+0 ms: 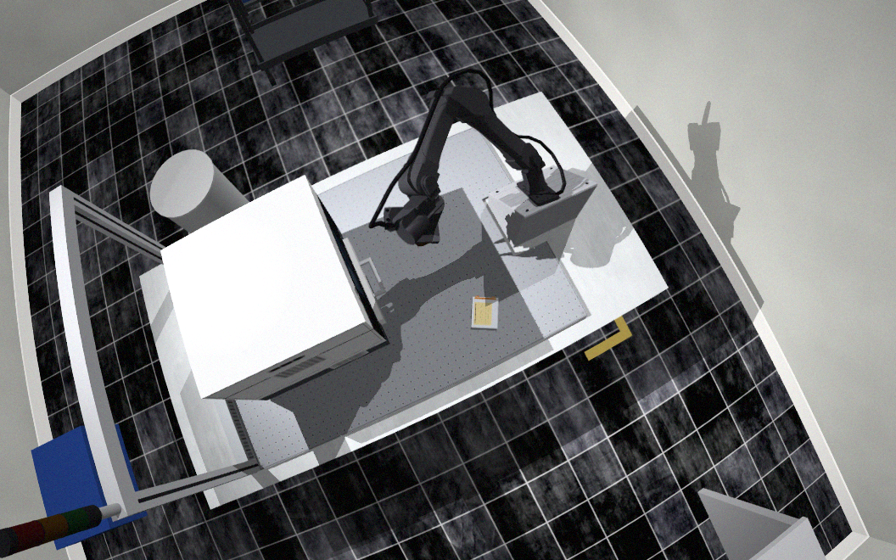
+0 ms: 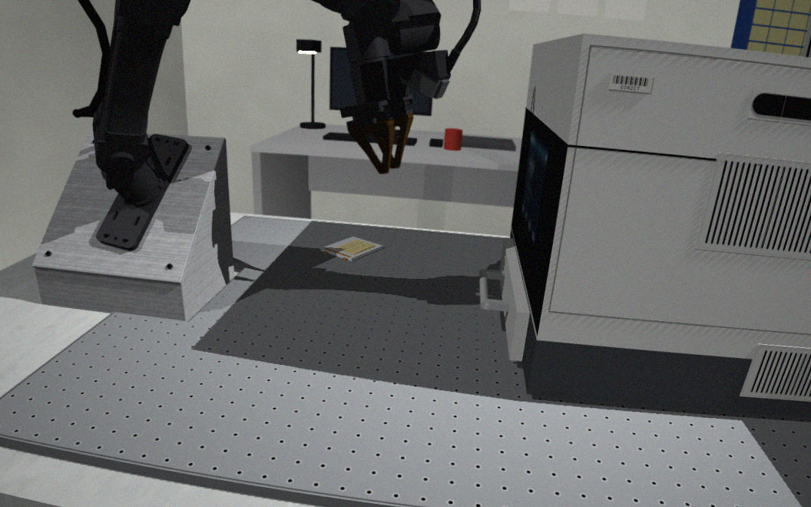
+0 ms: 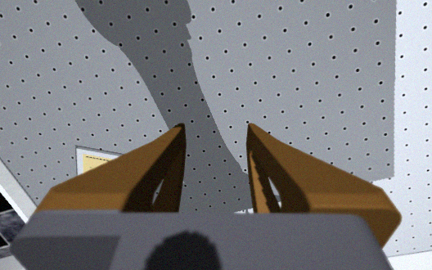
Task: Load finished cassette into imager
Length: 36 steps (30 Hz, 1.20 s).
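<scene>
The finished cassette, a flat yellow slab with an orange end, lies on the perforated board well away from the imager. A corner of it shows in the wrist view, left of the fingers. The gel imager IM is a large white box with a dark front screen. Its drawer front with the handle sits close against the body, and no glass shows. My gripper hangs high over the board between the arm's base and the imager. Its fingers point down, partly closed with a clear gap, and hold nothing.
The arm's base stands on a grey wedge block at the left end of the perforated board. The imager fills the board's right side in the exterior view. A desk with a monitor and a red cup stands behind the table.
</scene>
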### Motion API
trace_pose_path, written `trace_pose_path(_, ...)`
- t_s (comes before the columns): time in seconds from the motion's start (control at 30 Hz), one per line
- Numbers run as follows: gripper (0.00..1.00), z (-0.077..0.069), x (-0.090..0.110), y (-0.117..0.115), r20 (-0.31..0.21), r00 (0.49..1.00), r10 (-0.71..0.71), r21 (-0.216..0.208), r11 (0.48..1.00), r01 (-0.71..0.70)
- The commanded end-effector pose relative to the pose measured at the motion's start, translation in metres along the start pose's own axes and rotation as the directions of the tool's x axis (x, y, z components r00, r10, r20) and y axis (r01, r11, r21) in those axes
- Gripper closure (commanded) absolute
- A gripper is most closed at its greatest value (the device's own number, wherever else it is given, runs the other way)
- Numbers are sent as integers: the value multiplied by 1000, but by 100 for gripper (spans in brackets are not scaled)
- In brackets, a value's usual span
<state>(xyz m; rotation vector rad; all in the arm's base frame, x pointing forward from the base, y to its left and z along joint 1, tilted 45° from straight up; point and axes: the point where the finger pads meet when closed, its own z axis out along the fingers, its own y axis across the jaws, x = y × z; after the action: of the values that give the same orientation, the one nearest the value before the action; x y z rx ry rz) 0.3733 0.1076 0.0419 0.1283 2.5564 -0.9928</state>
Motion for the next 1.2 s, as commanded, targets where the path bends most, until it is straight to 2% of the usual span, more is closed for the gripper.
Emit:
trace_pose_path(0.0,65,-4,11,-10,-33,996,-79,-13,997,79)
trace_pose_path(0.07,65,-4,11,-10,-33,996,-79,-13,997,79)
trace_pose_path(0.1,65,-9,12,-7,-34,994,-105,-22,994,104)
trace_pose_path(0.17,65,-1,25,-14,-87,983,-163,-10,987,163)
trace_pose_path(0.2,65,1,29,-16,-97,980,-173,-10,985,173)
trace_pose_path(0.33,65,6,44,-16,-75,984,-163,-23,987,162)
trace_pose_path(0.43,65,14,60,-30,-163,956,-243,-11,970,245)
trace_pose_path(0.47,65,14,65,-31,-168,952,-257,-13,966,259)
trace_pose_path(0.5,65,13,67,-25,-142,957,-251,-25,968,250)
trace_pose_path(0.53,65,14,71,-27,-142,957,-251,-25,968,250)
trace_pose_path(0.57,65,15,78,-32,-173,942,-288,-21,957,289)
trace_pose_path(0.67,65,13,73,-33,-182,938,-294,-31,956,293)
trace_pose_path(0.73,65,21,92,-42,-236,911,-338,-26,940,341)
trace_pose_path(0.8,65,21,98,-39,-209,919,-334,-36,942,334)
trace_pose_path(0.9,65,24,108,-43,-209,919,-334,-36,942,334)
trace_pose_path(0.97,65,24,106,-44,-204,920,-334,-28,941,336)
trace_pose_path(1.0,65,19,92,-39,-177,934,-309,-38,951,308)
trace_pose_path(1.17,65,19,92,-39,-175,935,-309,-37,951,308)
